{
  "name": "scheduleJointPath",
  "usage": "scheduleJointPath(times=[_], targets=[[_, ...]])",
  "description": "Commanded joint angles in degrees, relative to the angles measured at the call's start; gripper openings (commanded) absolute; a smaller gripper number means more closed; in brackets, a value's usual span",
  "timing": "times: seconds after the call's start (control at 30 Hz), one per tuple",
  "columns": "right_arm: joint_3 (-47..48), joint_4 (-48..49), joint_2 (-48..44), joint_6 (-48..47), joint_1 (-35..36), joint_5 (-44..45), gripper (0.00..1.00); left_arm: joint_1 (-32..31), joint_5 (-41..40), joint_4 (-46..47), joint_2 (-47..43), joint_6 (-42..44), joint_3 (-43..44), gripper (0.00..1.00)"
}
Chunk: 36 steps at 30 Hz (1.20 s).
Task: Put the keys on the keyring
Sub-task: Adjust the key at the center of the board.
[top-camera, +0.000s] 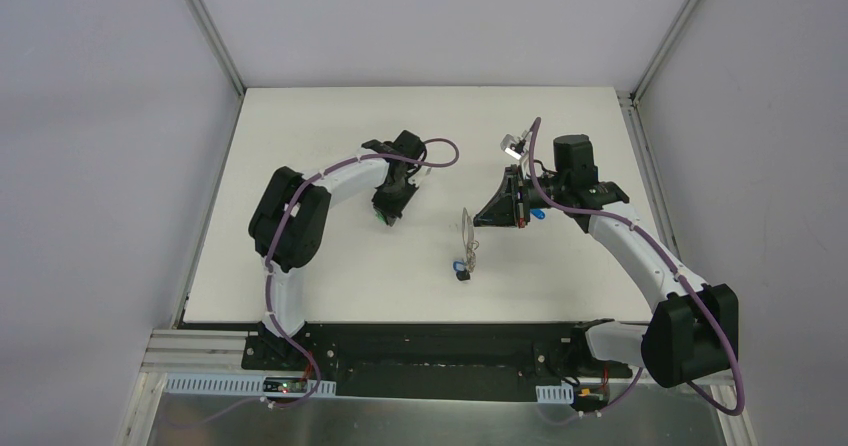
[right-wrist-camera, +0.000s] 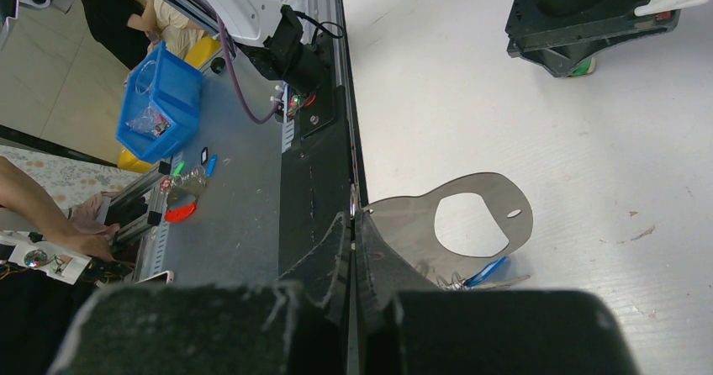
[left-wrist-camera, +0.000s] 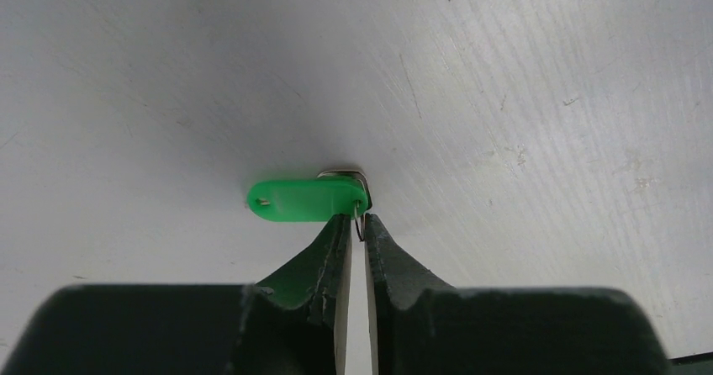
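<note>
Two grippers, each pinching something.
Green key (left-wrist-camera: 307, 198) sits mid-frame on the white table (left-wrist-camera: 546, 72), its wire loop nipped by the left gripper (left-wrist-camera: 359, 224); the grey keyring (right-wrist-camera: 402, 232), lower centre, is clamped by the right gripper (right-wrist-camera: 354, 219), blue key (right-wrist-camera: 489, 270) beside it.

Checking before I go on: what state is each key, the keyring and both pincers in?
Keyring: gripped at its edge.
Green key: flat on table, its wire loop pinched.
Blue key: lying beside the keyring.
Left pincer: shut on green key.
Right pincer: shut on keyring.

White table (top-camera: 420, 126), green key (left-wrist-camera: 307, 198), black tag (top-camera: 462, 275)
</note>
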Motion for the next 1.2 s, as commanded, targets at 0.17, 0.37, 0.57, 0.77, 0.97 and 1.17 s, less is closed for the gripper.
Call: scheduleJointPath(times=[0.17, 0.37, 0.57, 0.77, 0.97, 1.17], targets=[[-0.30, 1.74, -1.12, -0.96, -0.24, -2.74, 0.00, 0.34, 1.45, -1.23, -2.03, 0.01, -0.22, 0.03], [-0.13, 1.80, -1.37, -0.71, -0.22, -2.40, 0.00, 0.34, 4.53, -1.27, -6.14, 1.79, 0.23, 0.00], [0.22, 2.25, -2.04, 0.43, -0.27, -1.69, 0.00, 0.34, 16.81, -2.12, -12.55, 8.40, 1.44, 0.00], [-0.29, 4.63, -2.35, 2.84, -0.23, -1.53, 0.00, 0.18, 31.20, -8.20, -17.41, 18.66, 4.93, 0.00], [-0.80, 7.18, -1.94, 5.30, 0.44, -1.87, 0.00, -0.63, 38.96, -13.86, -19.64, 27.39, 7.77, 0.00], [-1.48, 7.24, -1.80, 4.55, 1.15, -0.93, 0.00, -2.52, 30.84, -18.31, -17.45, 31.30, 13.05, 0.00]])
